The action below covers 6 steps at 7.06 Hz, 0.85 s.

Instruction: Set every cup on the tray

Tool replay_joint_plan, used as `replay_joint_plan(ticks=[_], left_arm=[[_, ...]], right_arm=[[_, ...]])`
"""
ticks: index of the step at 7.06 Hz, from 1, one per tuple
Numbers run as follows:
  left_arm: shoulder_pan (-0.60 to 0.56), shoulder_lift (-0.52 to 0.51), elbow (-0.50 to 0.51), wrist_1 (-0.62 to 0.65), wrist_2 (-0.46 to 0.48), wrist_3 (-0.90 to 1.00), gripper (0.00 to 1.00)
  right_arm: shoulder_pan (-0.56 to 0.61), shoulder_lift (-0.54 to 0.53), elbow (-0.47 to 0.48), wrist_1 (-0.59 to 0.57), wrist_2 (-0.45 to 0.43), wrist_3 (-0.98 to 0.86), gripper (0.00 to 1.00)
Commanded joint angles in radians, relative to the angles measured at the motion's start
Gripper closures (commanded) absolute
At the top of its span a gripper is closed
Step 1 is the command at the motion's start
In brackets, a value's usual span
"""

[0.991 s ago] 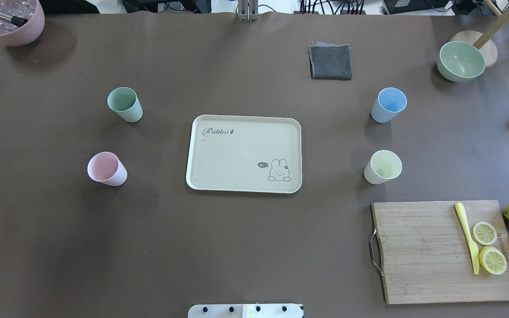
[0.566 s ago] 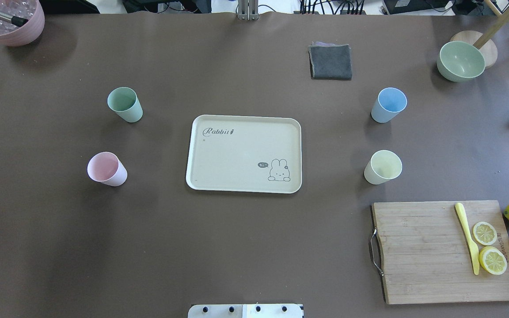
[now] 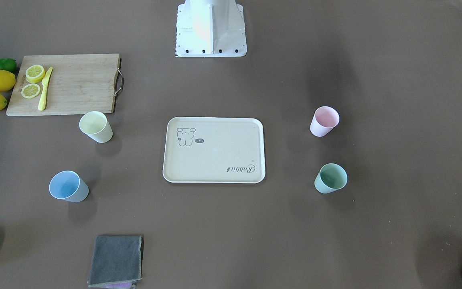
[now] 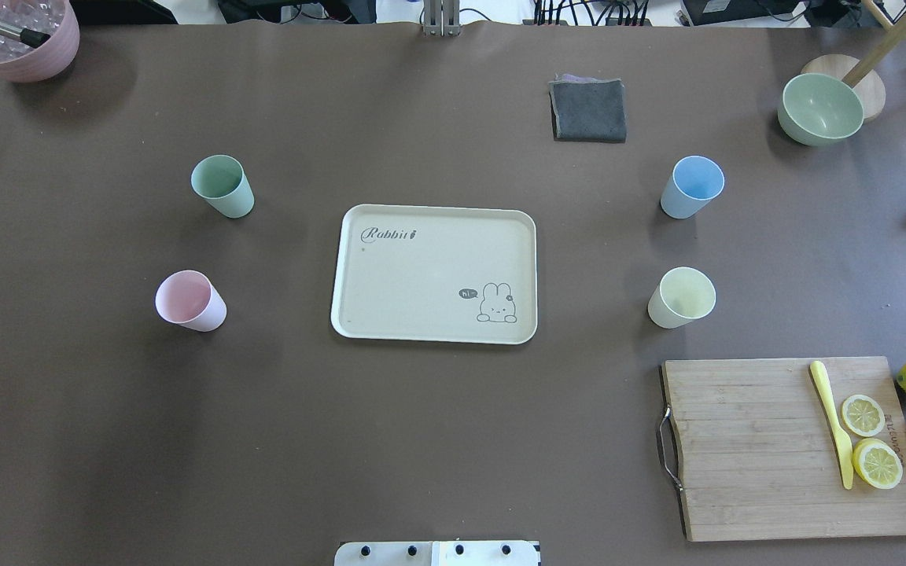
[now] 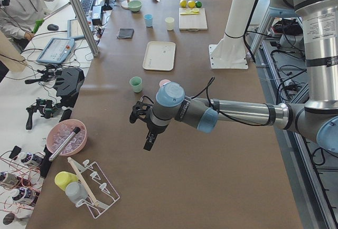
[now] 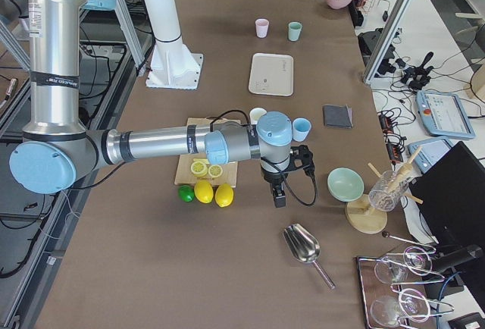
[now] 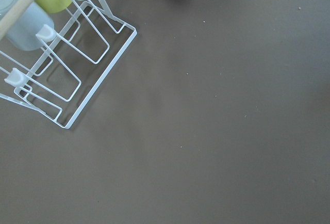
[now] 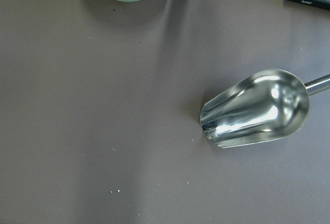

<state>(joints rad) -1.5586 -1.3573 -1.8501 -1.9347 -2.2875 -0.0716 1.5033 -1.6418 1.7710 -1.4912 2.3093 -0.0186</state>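
The cream tray (image 4: 421,275) lies at the table's middle with nothing on it. Four cups stand upright on the table around it: mint green (image 4: 222,185) and pink (image 4: 189,300) to its left, light blue (image 4: 691,186) and pale yellow (image 4: 681,297) to its right. My left gripper (image 5: 148,142) shows only in the exterior left view, hanging over bare table well short of the pink and green cups. My right gripper (image 6: 279,197) shows only in the exterior right view, to the right of the blue cup (image 6: 301,129). I cannot tell whether either is open or shut.
A wooden cutting board (image 4: 752,464) with lemon slices and a yellow knife lies at the front right, whole lemons beside it. A grey cloth (image 4: 588,110), a pale green bowl (image 4: 821,108) and a mauve-pink bowl (image 4: 16,35) sit at the back. A metal scoop (image 8: 255,110) and a wire rack (image 7: 67,69) lie under the wrists.
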Motion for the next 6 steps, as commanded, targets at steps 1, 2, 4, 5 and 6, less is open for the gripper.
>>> replay_joint_plan(ticks=[1,2,4,5,6], left_arm=[[0.002,0.006,-0.003,-0.006,0.000,0.001,0.02],[0.002,0.006,-0.003,-0.004,-0.001,-0.001,0.02],[0.003,0.004,-0.003,-0.001,-0.013,-0.002,0.02],[0.003,0.004,-0.003,-0.003,-0.018,-0.002,0.02],[0.005,0.000,0.005,0.000,-0.044,-0.040,0.02]], right_arm=[[0.000,-0.003,-0.001,0.000,0.001,0.003,0.00],[0.000,-0.006,-0.002,-0.001,0.001,0.003,0.00],[0.000,-0.016,-0.008,-0.001,0.042,0.005,0.00],[0.000,-0.016,-0.010,-0.001,0.045,0.005,0.00],[0.000,-0.018,-0.004,-0.001,0.062,0.003,0.00]])
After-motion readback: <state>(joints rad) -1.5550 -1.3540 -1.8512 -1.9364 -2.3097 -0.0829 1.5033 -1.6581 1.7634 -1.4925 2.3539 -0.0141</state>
